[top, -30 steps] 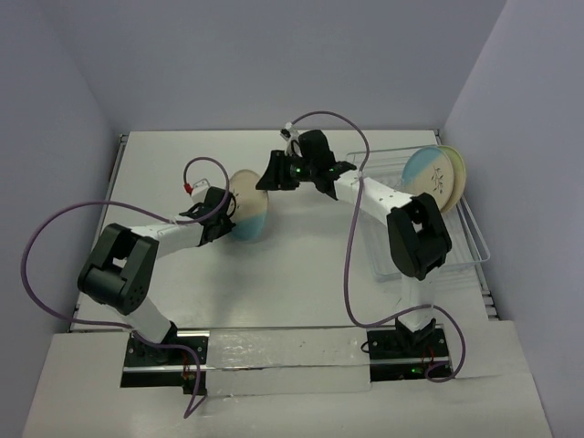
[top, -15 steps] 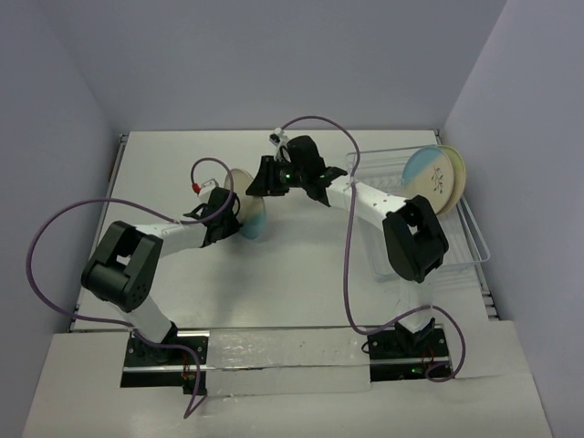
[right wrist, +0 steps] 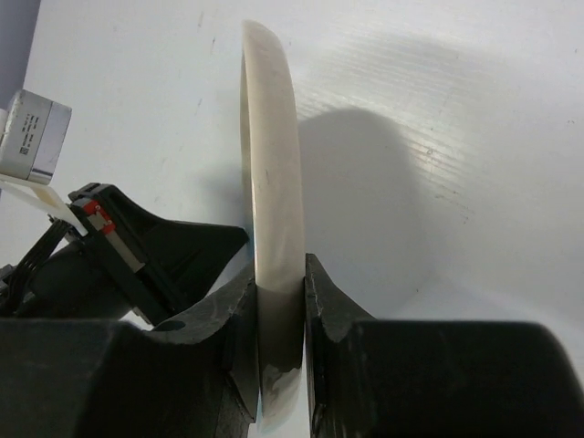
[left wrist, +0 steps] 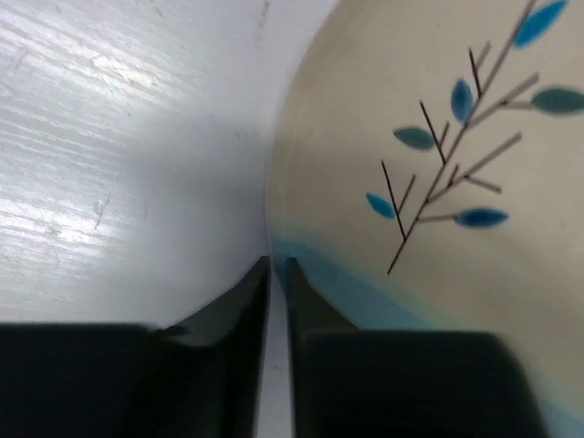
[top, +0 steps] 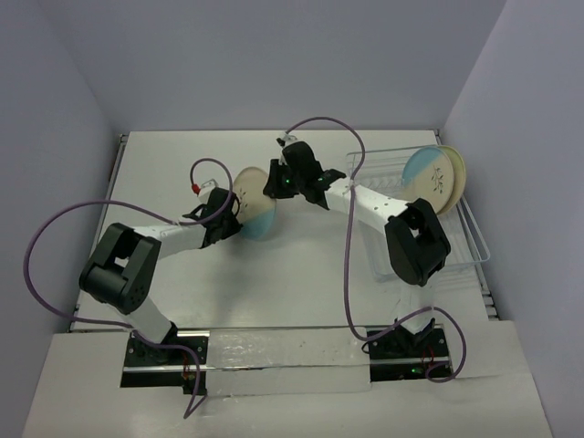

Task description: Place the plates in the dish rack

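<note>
A cream plate with a light blue part (top: 255,203) stands on edge at mid table, held between both grippers. My left gripper (top: 232,211) is shut on its near-left rim; in the left wrist view the plate (left wrist: 438,182) shows its sprig motif and its rim runs into the nearly closed gripper (left wrist: 276,265). My right gripper (top: 273,182) is shut on the opposite rim; in the right wrist view the plate (right wrist: 274,173) is edge-on between the gripper's fingers (right wrist: 280,274). Two plates, one part blue (top: 425,173) and one part green (top: 455,167), stand in the clear dish rack (top: 474,245).
The rack sits along the right side, close to the right wall. Purple cables loop over both arms. The left gripper body (right wrist: 155,255) shows just behind the plate in the right wrist view. The table's back edge meets the wall beyond the plate.
My right gripper has come in from the right and closed on the plate's far rim. The left gripper still holds the plate, which has shifted slightly.
</note>
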Robot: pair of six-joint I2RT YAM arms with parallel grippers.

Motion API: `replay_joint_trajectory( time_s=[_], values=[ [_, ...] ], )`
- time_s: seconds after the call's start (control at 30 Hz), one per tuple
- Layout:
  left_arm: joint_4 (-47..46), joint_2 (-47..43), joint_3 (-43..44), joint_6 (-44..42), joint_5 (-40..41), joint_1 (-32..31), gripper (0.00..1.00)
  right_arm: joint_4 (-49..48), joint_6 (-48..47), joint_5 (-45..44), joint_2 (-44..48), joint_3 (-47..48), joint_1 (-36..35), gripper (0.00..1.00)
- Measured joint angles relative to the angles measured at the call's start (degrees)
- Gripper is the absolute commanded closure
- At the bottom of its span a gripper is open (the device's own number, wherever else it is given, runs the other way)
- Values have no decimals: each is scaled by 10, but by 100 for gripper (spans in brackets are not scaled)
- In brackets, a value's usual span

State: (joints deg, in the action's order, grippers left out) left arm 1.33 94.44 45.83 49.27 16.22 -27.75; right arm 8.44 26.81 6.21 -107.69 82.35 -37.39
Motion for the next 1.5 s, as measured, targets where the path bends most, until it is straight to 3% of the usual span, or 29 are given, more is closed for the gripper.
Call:
replay_joint_trajectory(
  time_s=[0.1,0.17,0.53,0.77,1.03,1.23,1.5],
  values=[
    [23,-16,1,2,2,-6,8,13,-21,-26,10,4,-9,100],
    [42,-38,6,-1,6,-9,1,31,-45,-49,23,8,-12,100],
    [34,-203,58,-21,70,-1,1,110,-145,-114,153,46,40,100],
    [41,-196,55,-22,76,60,1,132,-216,-141,245,98,162,100],
    [69,-193,55,-23,105,80,1,185,-329,-222,318,94,281,100],
    [84,-191,55,-24,120,84,1,215,-389,-228,313,72,330,100],
    [103,-162,59,-20,125,84,1,225,-432,-207,238,69,367,100]
  ],
)
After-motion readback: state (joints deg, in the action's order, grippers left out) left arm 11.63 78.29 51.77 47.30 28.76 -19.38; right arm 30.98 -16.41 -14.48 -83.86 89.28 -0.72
